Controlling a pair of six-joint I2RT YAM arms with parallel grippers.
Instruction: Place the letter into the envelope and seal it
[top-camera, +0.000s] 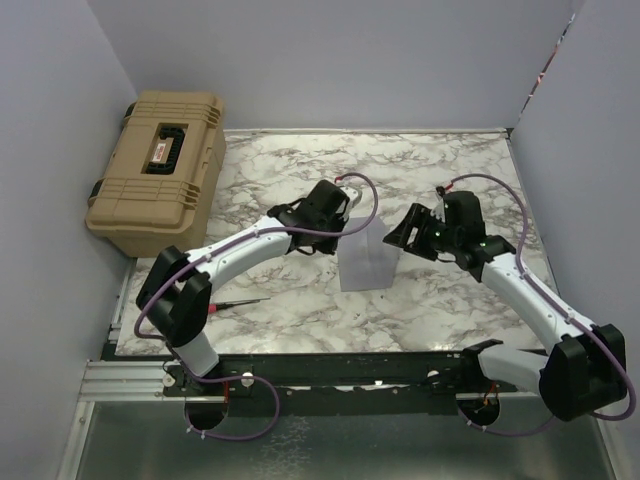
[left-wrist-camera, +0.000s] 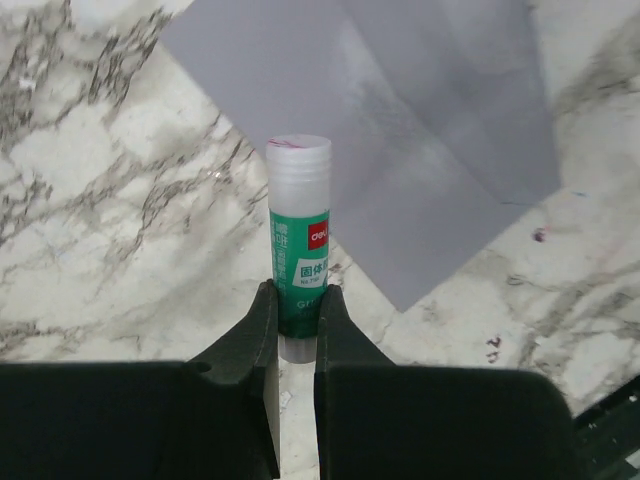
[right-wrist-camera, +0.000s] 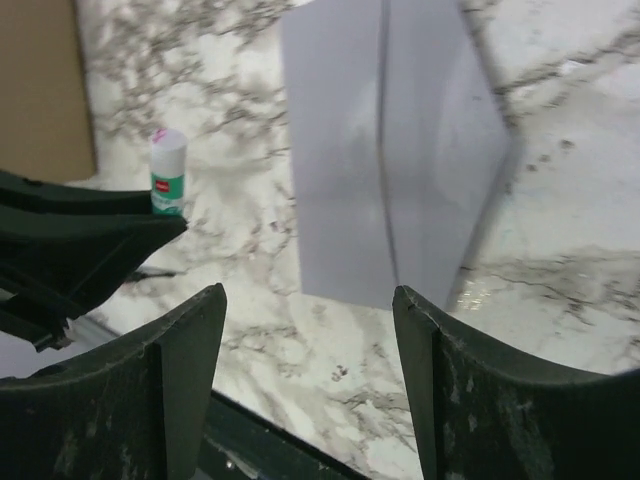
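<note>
1. While the envelope (top-camera: 362, 262) lies flat on the marble tabletop (top-camera: 450, 305), the left gripper (left-wrist-camera: 297, 300) hangs just left of it, clamped on a glue stick (left-wrist-camera: 298, 230) whose white end points at the envelope.
2. Right gripper (right-wrist-camera: 308, 300): just right of the envelope, jaws wide apart, holding nothing.
3. A tan case (top-camera: 155, 170) sits well left of the envelope.

A robot lab cell. Plain partitions (top-camera: 50, 150) wall a marble-patterned table (top-camera: 420, 160); a tan equipment case (top-camera: 160, 170) sits far left.
</note>
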